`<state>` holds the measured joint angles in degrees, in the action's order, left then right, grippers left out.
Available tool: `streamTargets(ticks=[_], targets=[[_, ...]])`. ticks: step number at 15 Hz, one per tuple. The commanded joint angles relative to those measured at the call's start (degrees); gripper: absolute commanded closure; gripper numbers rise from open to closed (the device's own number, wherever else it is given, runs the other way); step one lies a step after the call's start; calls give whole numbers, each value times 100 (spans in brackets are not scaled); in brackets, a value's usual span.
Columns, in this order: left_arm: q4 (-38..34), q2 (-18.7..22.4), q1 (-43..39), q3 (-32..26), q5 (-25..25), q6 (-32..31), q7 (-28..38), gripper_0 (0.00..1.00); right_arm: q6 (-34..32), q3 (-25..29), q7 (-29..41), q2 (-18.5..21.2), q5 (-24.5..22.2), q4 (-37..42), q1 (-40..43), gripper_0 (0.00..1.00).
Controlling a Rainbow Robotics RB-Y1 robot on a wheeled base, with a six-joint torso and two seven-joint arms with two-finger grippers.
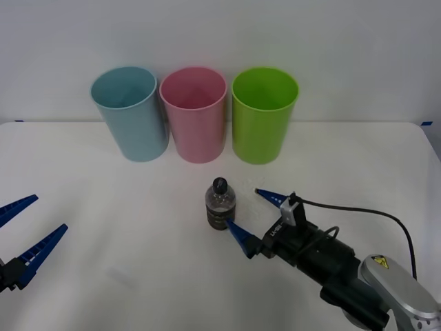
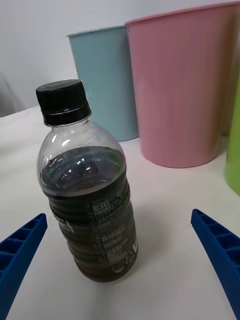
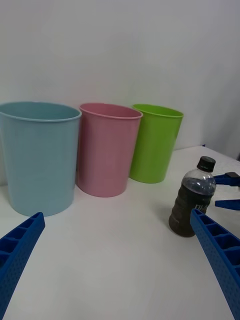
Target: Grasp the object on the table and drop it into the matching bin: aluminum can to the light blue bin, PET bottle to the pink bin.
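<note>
The PET bottle stands upright on the table, out in front of the pink bin and well apart from it, with bare white surface all round its base. Everything else here sits relative to that bottle. The right gripper is just beside it on the robot's right, jaws spread wide; one blue finger tip is beside the bottle at about mid-height, though I cannot tell whether it touches, and the other stands off to the side with open room between. In the right wrist view the bottle rises between the two fingers, nearer to one of them. Behind the bottle the light blue bin, the pink bin and a lime green bin stand in a close row near the table's far edge. The left gripper hovers far from the bottle, at the table's left margin, jaws wide
</note>
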<state>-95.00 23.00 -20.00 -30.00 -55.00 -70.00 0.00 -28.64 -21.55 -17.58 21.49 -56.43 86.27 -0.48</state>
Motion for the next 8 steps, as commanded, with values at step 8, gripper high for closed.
streamTargets(ticks=[8], targets=[[0, 0, 0, 0, 0, 0, 0, 0, 376, -464, -35, -356, -26, -822, -787, 0]])
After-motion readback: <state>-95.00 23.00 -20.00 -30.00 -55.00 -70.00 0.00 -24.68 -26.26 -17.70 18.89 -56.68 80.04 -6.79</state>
